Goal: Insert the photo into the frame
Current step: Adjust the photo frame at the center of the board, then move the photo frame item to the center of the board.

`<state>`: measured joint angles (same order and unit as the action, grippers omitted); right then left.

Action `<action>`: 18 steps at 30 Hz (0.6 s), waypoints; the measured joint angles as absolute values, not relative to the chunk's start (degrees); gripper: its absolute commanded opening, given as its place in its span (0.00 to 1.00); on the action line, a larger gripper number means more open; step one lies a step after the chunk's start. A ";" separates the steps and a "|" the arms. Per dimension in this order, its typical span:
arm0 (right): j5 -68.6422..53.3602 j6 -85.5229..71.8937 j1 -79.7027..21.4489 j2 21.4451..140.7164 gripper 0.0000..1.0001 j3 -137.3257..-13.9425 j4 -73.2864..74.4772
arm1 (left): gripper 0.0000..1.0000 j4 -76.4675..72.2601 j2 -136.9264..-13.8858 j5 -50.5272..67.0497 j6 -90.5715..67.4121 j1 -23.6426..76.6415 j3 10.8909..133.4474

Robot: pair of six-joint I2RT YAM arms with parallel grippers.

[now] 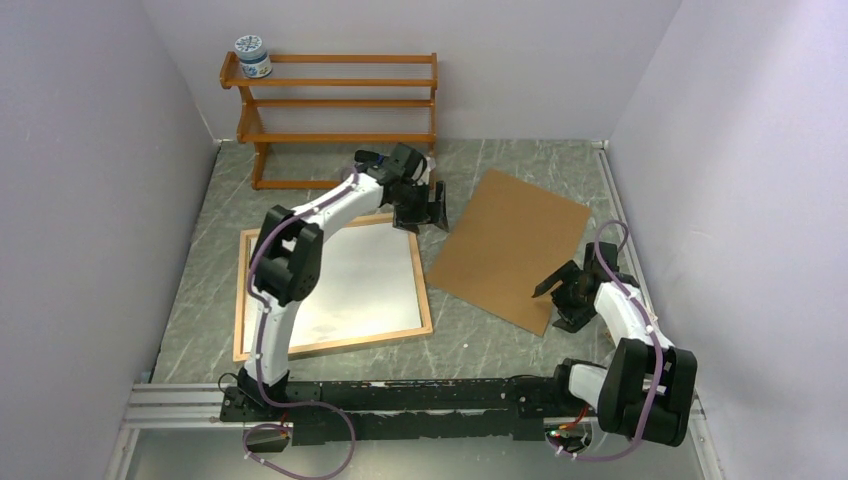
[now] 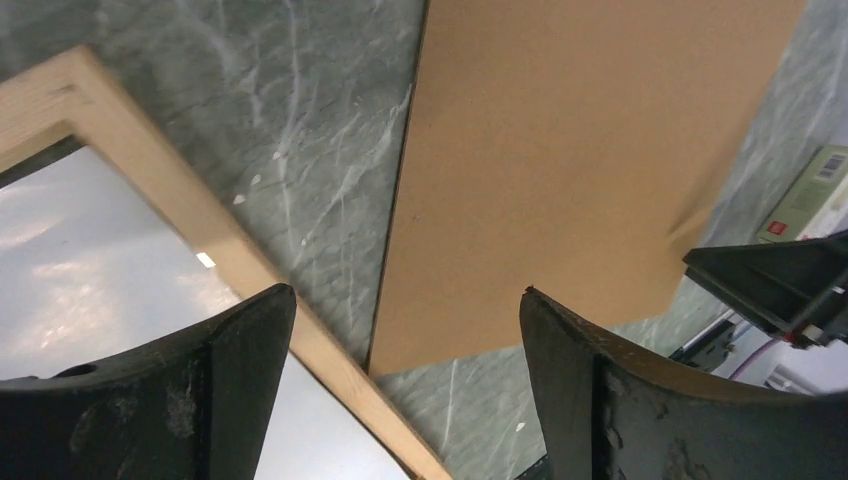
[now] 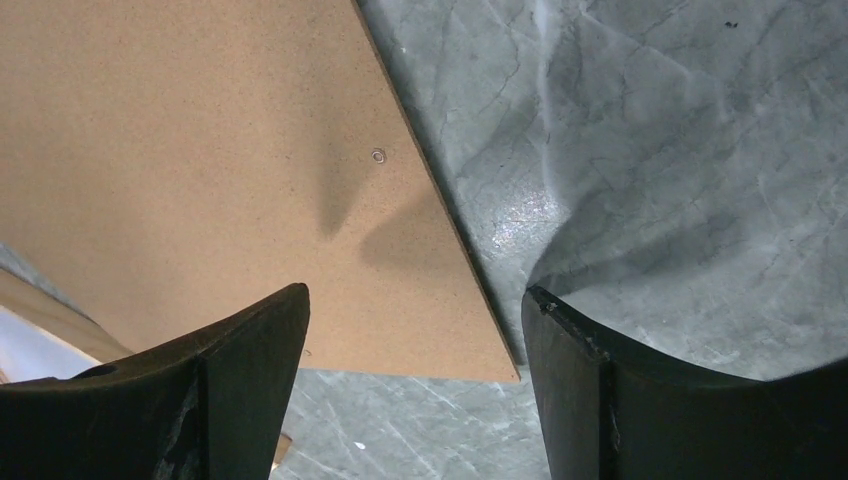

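The light wood frame (image 1: 330, 345) lies flat on the table's left half, and a pale glossy surface (image 1: 340, 280) fills it. No printed picture of people shows anywhere, so I cannot tell if this surface is the photo or the pane. My left gripper (image 1: 425, 212) hovers open and empty over the frame's far right corner. In the left wrist view its jaws (image 2: 408, 295) straddle the frame moulding (image 2: 150, 170) and the table. My right gripper (image 1: 553, 305) is open and empty, and in the right wrist view (image 3: 415, 292) it hangs over the near corner of the brown backing board (image 3: 200, 150).
The brown backing board (image 1: 510, 250) lies flat to the right of the frame and shows in the left wrist view (image 2: 560, 150). An orange-brown shelf rack (image 1: 340, 110) stands at the back, with a small jar (image 1: 252, 56) on top. Walls enclose the table on three sides.
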<state>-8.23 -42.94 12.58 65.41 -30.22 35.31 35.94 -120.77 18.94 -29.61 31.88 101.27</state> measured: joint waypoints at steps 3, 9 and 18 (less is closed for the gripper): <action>-9.21 -42.52 12.86 65.39 0.81 -30.02 34.94 | 0.86 37.21 -124.92 18.63 -29.54 33.26 104.36; -11.11 -42.44 13.15 64.40 0.81 -28.93 33.28 | 0.81 37.52 -131.00 18.90 -29.41 34.06 107.09; -15.55 -42.41 13.39 65.04 0.79 -28.03 29.71 | 0.64 40.05 -134.54 25.54 -31.40 34.76 110.13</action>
<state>-15.55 -42.41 13.39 65.04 -28.03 29.71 40.05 -134.54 25.54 -31.40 34.76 110.13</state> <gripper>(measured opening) 0.800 0.688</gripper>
